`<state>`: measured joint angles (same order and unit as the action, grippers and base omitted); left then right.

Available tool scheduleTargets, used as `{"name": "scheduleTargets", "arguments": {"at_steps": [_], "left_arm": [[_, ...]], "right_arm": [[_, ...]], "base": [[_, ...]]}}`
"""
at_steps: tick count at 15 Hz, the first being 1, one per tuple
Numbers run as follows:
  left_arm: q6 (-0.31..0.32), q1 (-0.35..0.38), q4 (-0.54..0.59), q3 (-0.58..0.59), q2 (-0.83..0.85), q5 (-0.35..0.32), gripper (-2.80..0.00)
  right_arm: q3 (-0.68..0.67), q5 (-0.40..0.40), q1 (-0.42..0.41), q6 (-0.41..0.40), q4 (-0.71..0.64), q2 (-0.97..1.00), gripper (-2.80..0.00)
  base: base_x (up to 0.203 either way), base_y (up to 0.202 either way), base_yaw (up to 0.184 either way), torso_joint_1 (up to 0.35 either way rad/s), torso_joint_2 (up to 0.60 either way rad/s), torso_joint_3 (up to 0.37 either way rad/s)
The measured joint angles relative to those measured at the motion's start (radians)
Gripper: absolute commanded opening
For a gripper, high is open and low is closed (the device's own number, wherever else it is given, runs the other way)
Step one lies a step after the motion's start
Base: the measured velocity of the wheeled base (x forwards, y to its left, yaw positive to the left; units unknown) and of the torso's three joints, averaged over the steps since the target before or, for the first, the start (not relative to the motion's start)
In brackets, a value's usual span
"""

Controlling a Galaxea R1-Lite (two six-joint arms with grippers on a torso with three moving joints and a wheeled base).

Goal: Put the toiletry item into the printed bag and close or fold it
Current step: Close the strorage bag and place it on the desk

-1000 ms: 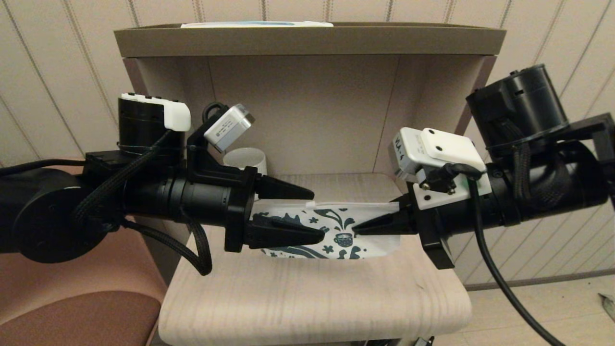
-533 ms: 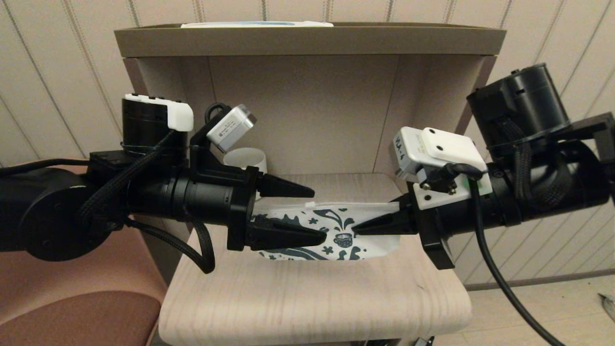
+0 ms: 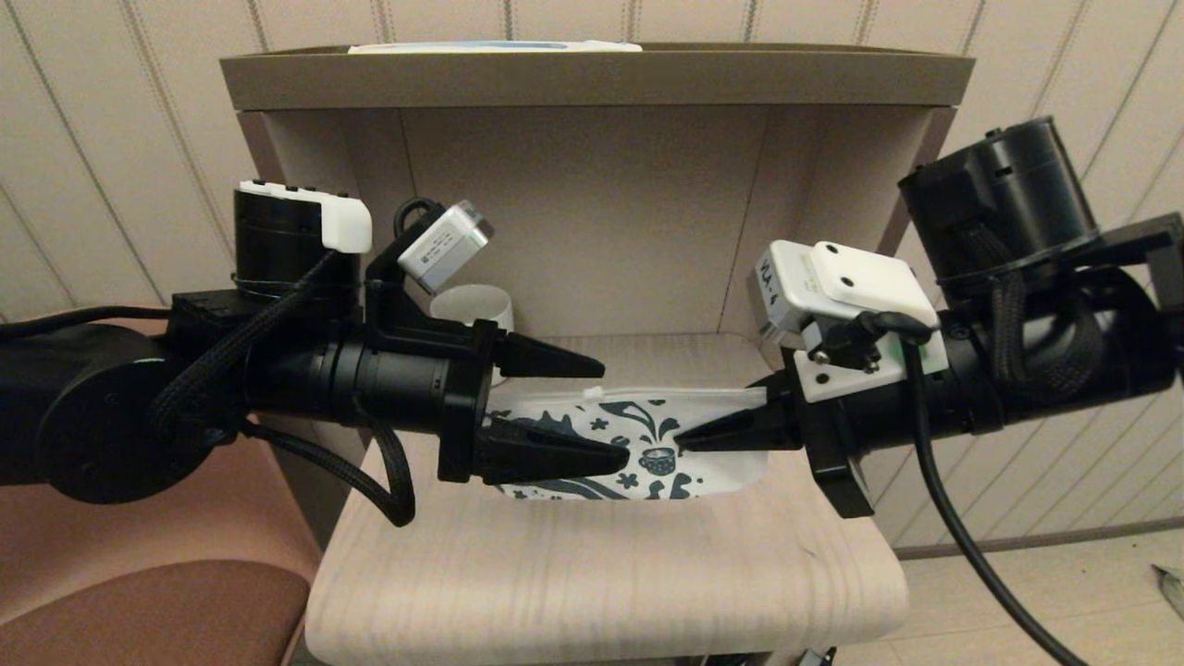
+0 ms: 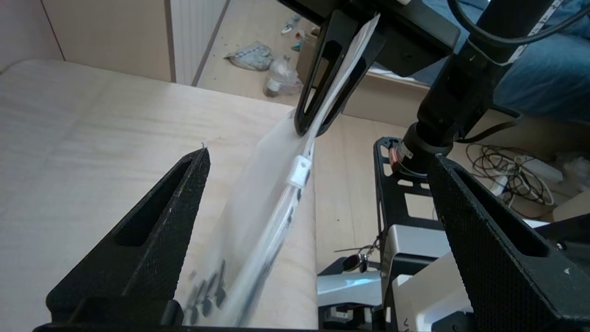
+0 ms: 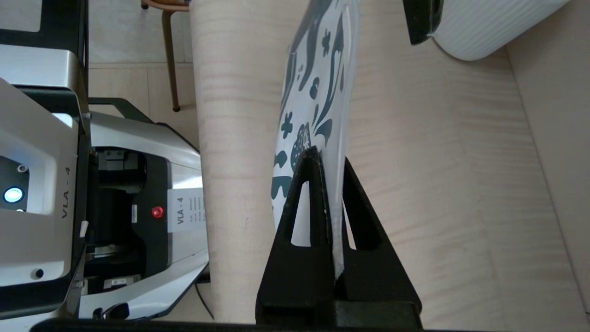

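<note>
The printed bag (image 3: 647, 449) hangs on edge just above the light wooden shelf (image 3: 601, 573), its teal print facing me. My right gripper (image 3: 683, 441) is shut on the bag's right end; in the right wrist view the bag (image 5: 318, 83) runs out from between the closed fingers of the right gripper (image 5: 329, 154). My left gripper (image 3: 612, 413) is open around the bag's left part, one finger behind the bag and one in front. The bag's top seam with a small white slider (image 4: 299, 170) runs between the spread fingers of the left gripper (image 4: 319, 156). The toiletry item is out of view.
A ribbed white mug (image 3: 476, 310) stands at the back left of the shelf, behind my left gripper. The shelf sits inside a beige cabinet niche with a top board (image 3: 592, 79). A reddish-brown seat (image 3: 139, 610) is at the lower left.
The left gripper has opened slightly wider. The right gripper, the bag and its slider are about where they were. The right grip is unchanged.
</note>
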<state>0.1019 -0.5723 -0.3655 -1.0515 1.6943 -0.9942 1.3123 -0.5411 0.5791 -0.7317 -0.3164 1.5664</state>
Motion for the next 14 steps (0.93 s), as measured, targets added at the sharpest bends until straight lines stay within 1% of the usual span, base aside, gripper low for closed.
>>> {"name": "scheduleTargets", "arguments": {"at_steps": [5,10,14], "left_arm": [[-0.001,0.000,-0.001,-0.004,0.000,0.005,0.00],[-0.001,0.000,-0.001,-0.004,0.000,0.006,0.00],[-0.001,0.000,-0.002,-0.004,0.000,0.007,0.00]], "right_arm": [[-0.005,-0.020,-0.006,0.030,0.000,0.002,-2.80],[0.000,-0.073,-0.018,0.063,0.005,0.025,-2.80],[0.007,-0.076,-0.023,0.066,0.010,0.043,-2.80]], "base": [[0.000,0.000,0.000,0.000,0.00,0.000],[0.000,0.000,0.000,0.000,0.00,0.000],[0.000,0.000,0.000,0.000,0.00,0.000]]}}
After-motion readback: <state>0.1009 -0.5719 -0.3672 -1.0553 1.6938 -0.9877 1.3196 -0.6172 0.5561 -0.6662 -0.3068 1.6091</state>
